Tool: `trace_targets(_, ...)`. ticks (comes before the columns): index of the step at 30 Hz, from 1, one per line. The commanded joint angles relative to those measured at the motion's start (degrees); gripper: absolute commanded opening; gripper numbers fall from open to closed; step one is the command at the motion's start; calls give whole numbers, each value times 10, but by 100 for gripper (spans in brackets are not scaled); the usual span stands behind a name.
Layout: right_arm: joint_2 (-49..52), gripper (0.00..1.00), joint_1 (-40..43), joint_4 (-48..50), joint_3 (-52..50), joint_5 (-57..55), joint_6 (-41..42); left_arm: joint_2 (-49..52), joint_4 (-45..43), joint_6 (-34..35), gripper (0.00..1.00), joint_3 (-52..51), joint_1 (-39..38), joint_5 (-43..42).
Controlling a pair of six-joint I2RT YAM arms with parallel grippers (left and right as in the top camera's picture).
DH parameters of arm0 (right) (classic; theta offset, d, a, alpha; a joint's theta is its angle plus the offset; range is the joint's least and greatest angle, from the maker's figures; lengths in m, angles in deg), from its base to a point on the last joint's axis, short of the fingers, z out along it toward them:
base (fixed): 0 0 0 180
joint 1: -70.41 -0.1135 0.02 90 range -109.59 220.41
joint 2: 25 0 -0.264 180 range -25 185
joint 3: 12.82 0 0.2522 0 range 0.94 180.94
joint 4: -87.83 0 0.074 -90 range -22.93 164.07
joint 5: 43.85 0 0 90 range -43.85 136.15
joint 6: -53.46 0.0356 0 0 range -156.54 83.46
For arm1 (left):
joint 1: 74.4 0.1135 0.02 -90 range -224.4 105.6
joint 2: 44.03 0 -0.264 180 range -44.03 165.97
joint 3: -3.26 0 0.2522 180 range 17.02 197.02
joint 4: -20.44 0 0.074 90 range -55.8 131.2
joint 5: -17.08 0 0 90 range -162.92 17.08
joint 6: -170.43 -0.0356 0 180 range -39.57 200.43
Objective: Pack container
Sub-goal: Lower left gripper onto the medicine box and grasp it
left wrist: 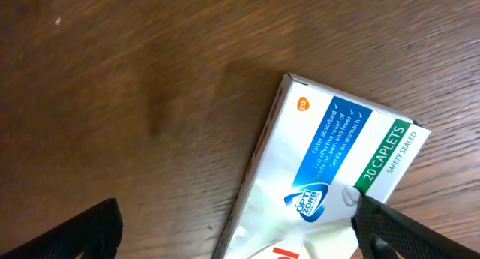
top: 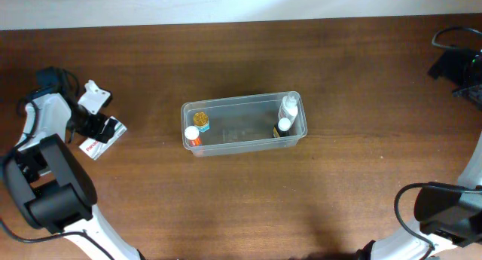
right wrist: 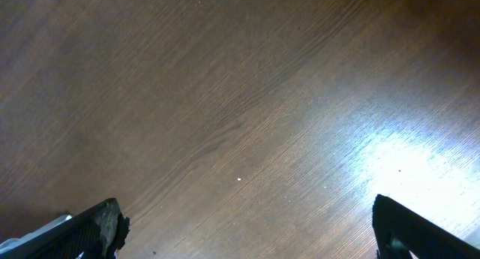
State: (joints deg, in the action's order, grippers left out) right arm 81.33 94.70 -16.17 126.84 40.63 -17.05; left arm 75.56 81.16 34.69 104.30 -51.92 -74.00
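Observation:
The clear container point(top: 242, 101) stands at the table's middle. Inside it, an orange bottle with a white cap point(top: 193, 135) and a gold-lidded jar point(top: 200, 120) sit at the left end, and a white bottle and a dark, white-capped bottle stand at the right end. A white caplet box point(left wrist: 337, 150) with blue and green bands lies flat on the table at the far left point(top: 103, 136). My left gripper point(left wrist: 240, 240) hovers open over it, the box lying between its fingers point(left wrist: 405, 233). My right gripper point(right wrist: 251, 233) is open over bare wood, nothing between its fingers.
The left arm's black base point(top: 49, 188) fills the near-left corner. The right arm's base point(top: 452, 211) sits at the near right, with dark cables and hardware point(top: 459, 60) at the far right edge. A pale wall strip runs along the table's back edge.

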Motion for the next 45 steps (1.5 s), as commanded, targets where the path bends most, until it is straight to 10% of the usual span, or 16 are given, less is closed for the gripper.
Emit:
trace_targets(1, -8, 98, 1, 0, 9, -1, 3, 36, 4, -19, 99, -7, -7, 7)
trace_targets(45, -9, 98, 1, 0, 9, -1, 3, 9, 80, -32, 97, 27, -16, -31)
